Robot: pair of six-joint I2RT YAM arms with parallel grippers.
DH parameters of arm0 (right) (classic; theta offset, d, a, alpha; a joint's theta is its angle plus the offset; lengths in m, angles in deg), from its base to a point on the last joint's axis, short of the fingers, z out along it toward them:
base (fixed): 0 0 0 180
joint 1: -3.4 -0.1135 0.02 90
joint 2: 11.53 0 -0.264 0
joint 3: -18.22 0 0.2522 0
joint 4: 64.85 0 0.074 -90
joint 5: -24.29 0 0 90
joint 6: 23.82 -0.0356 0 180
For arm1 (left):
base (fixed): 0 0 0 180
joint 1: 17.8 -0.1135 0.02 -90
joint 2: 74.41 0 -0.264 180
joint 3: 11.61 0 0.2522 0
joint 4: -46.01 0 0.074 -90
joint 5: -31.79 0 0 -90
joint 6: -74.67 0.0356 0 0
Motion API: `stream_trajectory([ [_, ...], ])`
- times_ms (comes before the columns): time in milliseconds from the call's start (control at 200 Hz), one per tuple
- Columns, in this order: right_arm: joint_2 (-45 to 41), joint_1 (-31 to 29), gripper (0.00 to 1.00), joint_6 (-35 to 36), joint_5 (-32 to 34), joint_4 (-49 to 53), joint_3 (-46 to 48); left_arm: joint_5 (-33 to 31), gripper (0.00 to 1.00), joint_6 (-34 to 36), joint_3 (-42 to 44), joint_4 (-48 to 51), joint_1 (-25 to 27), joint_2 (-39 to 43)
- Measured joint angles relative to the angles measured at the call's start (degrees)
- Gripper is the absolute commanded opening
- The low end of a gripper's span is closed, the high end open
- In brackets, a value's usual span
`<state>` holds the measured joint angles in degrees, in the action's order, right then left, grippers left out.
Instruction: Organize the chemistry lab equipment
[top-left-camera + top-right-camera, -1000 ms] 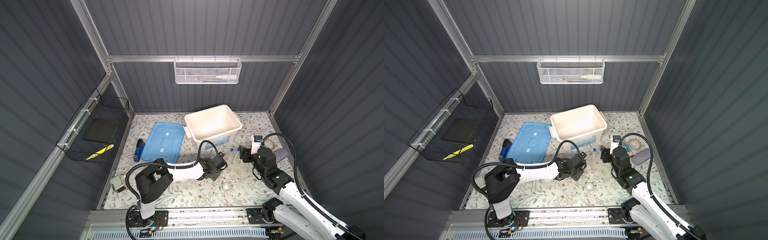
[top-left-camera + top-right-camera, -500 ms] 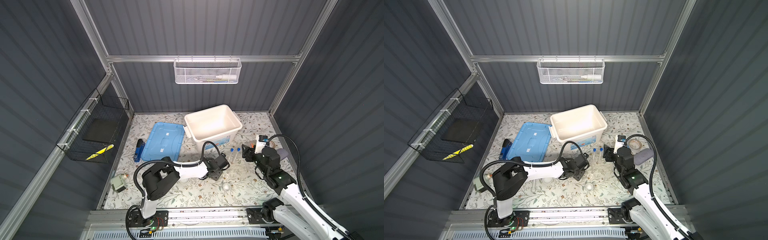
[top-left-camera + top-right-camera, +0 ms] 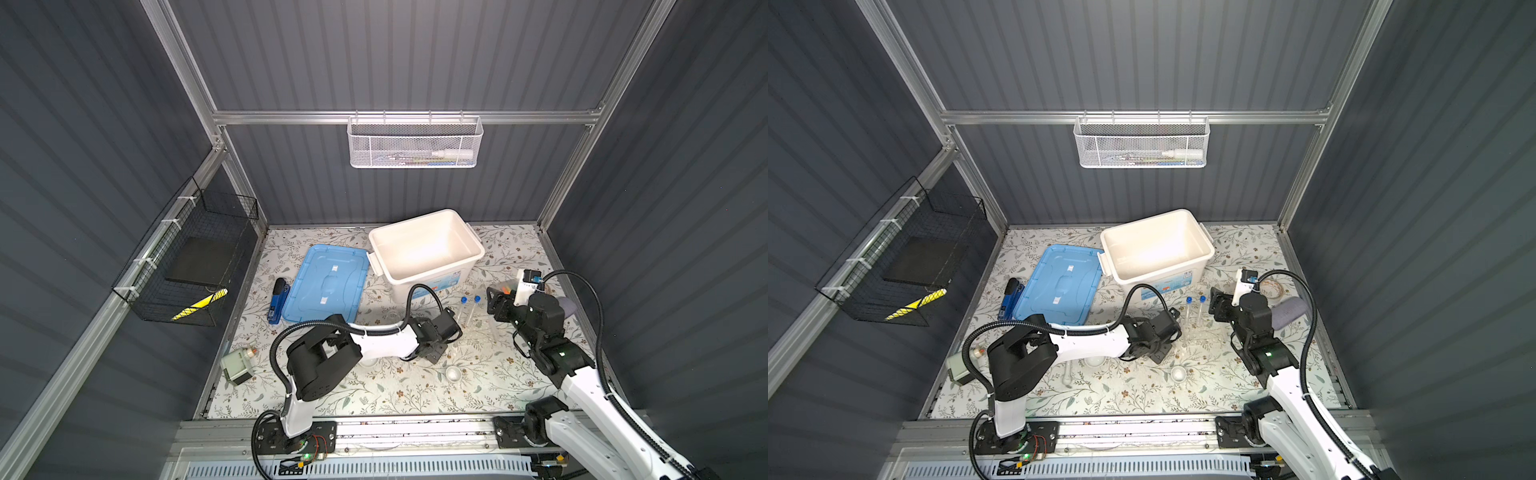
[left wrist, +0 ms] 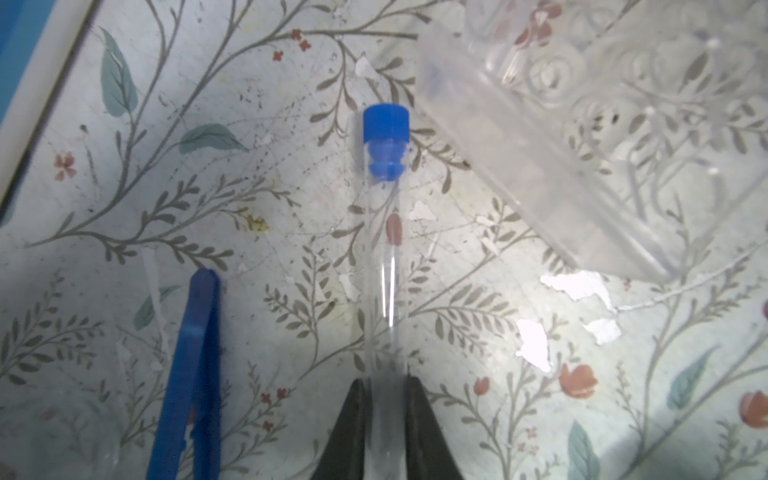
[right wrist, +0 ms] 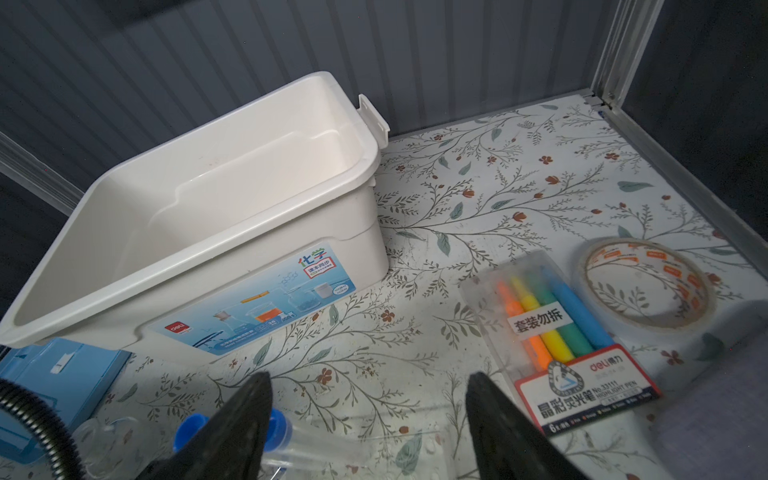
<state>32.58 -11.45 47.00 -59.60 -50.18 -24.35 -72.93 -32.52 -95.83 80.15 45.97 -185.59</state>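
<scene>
A clear blue-capped test tube (image 4: 384, 232) lies on the flowered mat, and my left gripper (image 4: 384, 380) is shut on its lower end. Blue tweezers (image 4: 191, 374) lie beside it, and the clear tube rack (image 4: 602, 145) stands just past its cap. In both top views two more test tubes (image 3: 463, 309) (image 3: 1202, 309) stand upright in the rack, between my left gripper (image 3: 451, 330) and my right gripper (image 3: 494, 305). My right gripper (image 5: 370, 382) hangs open and empty above the mat. A small white bowl (image 3: 454, 374) sits in front of the rack, and a white pestle (image 3: 1067, 372) lies under the left arm.
A white bin (image 3: 399, 276) stands open at the back, its blue lid (image 3: 326, 289) beside it, with a dark blue stapler (image 3: 279, 300) further left. A highlighter pack (image 5: 552, 316) and a tape roll (image 5: 644, 286) lie near the right gripper.
My left gripper has closed onto the lying test tube. The right gripper has drawn back to the right, away from the rack, and opened a little wider.
</scene>
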Motion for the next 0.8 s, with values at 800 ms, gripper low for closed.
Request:
stream_trajectory([
  [800, 17.57, 15.61, 0.70, -10.93, -28.09, -6.27, -3.15, -3.30, 0.16, 9.90, -2.91, -3.26, -6.27, 0.70],
])
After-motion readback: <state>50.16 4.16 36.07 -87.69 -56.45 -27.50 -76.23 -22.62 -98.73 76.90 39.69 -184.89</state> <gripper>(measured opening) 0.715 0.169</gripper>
